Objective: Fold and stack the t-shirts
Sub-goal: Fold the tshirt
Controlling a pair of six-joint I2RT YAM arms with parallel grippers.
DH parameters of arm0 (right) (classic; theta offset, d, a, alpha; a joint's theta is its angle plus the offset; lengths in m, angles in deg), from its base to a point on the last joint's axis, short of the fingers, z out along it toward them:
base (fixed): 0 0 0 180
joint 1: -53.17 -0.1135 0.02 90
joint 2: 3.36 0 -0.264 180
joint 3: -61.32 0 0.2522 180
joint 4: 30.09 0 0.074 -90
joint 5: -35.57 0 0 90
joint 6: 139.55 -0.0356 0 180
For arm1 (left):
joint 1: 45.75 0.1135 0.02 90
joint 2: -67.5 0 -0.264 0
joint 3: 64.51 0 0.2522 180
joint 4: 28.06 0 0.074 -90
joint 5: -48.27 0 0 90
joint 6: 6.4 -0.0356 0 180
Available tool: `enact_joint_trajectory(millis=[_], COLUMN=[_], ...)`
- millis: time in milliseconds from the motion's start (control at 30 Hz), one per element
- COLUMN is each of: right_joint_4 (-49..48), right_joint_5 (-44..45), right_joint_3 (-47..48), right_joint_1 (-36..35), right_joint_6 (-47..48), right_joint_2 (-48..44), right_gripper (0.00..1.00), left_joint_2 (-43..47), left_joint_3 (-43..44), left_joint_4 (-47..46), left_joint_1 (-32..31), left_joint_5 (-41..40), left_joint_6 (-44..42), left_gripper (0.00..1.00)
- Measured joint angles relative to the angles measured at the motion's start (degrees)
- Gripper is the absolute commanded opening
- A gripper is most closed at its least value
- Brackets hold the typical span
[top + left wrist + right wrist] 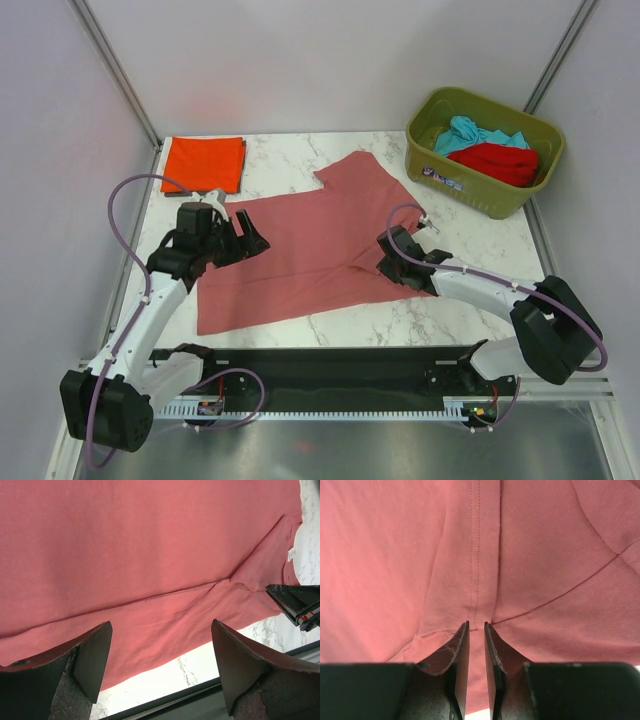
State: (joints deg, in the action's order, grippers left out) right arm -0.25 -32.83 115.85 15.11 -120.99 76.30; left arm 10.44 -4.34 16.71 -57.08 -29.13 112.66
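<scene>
A dusty pink t-shirt (310,240) lies spread flat in the middle of the marble table, seen also in the left wrist view (150,545) and the right wrist view (395,555). My right gripper (383,262) is at its near right sleeve seam, and its jaws (476,625) are pinched narrow on a fold of the pink cloth by the stitched hem. My left gripper (250,238) hovers over the shirt's left part with its jaws (161,630) wide open and holding nothing. A folded orange-red t-shirt (203,163) lies at the back left.
An olive-green bin (440,175) stands at the back right and holds a teal t-shirt (470,133) and a red t-shirt (500,162). The table's near edge and a black rail (330,365) run just below the pink shirt's hem.
</scene>
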Motion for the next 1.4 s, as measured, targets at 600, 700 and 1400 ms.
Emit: enact_joint_trajectory(millis=[600,700,1400], right_joint_4=[-2.5,-2.7,-6.2], right_joint_5=[-0.3,-0.3,2.1], right_joint_3=[-0.4,-0.6,4.2], right_joint_1=[0.4,0.4,0.3], right_joint_6=[-5.2,-5.5,1.2], right_joint_2=[4.1,4.8,8.2], right_gripper=[0.29,0.29,0.00], left_joint_2=[-0.8,-0.9,-1.6], left_joint_3=[0.0,0.0,0.0], left_joint_4=[0.0,0.0,0.0], left_joint_1=[2.4,2.8,4.3], left_joint_5=[1.3,1.5,3.0], left_joint_6=[0.0,0.0,0.0], left_gripper=[0.87,0.87,0.87])
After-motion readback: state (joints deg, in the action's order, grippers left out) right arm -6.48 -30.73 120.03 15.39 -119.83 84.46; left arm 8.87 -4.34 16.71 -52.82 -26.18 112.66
